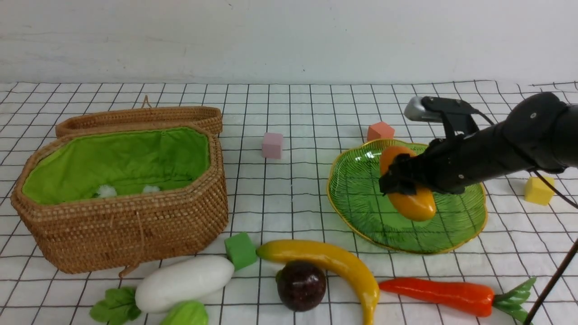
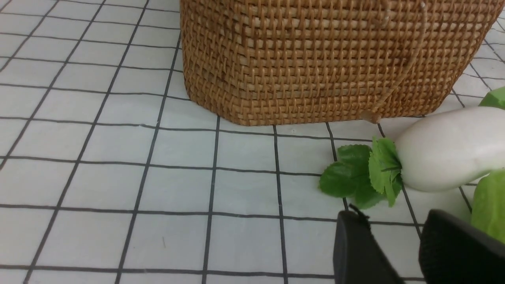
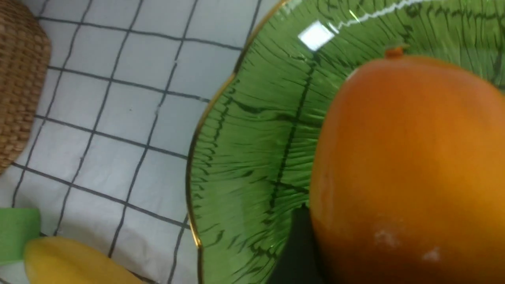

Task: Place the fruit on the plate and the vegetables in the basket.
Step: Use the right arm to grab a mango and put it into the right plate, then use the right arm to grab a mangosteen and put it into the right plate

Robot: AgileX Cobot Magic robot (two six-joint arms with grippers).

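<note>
At left, the wicker basket (image 1: 135,234) stands with its lid back, ready for vegetables; before it lie the white radish (image 1: 185,282) and light-green vegetable (image 1: 185,313), the left gripper (image 2: 394,228) low beside them, jaws apart and empty, seemingly poised to pick; banana (image 1: 325,259) and purple ball (image 1: 301,285) wait mid-front; rightward, the mango (image 1: 413,205) lies on the green plate (image 1: 356,198), the right gripper (image 1: 399,178) straddling it, whether gripping or releasing I cannot tell; the carrot (image 1: 438,293) lies front right.

Right arm (image 1: 496,153) is a chunky matte-black tube, silver-grey camera (image 1: 417,108) on a black bracket (image 1: 451,113), thin black cable (image 1: 555,189) hanging off it; left fingers (image 2: 355,252) black too.
</note>
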